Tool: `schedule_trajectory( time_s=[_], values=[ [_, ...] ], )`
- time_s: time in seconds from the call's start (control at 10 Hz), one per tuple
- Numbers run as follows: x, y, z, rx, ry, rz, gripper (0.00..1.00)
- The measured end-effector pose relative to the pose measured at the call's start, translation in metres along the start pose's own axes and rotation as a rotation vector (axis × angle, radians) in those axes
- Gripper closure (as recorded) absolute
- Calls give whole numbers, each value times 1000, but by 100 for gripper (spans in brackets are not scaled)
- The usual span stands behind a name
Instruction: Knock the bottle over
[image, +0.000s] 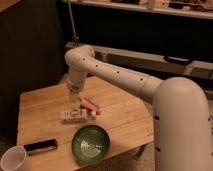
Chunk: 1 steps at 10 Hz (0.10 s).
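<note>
The small clear bottle (76, 115) lies on its side on the wooden table (125, 120), its whitish cap pointing right toward the orange marker-like item (90, 105). My gripper (74, 90) hangs at the end of the white arm just above and behind the bottle, apart from it. The arm reaches in from the right over the table.
A green bowl (90, 144) sits in front of the bottle near the table's front edge. A white cup (14, 160) stands at the front left corner, a black flat item (40, 146) beside it. Dark shelving stands behind the table.
</note>
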Motion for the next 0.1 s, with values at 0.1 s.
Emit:
schedule_trajectory(
  time_s=[0.1],
  values=[
    [-18,-1,-2,7,16,33,97]
  ],
)
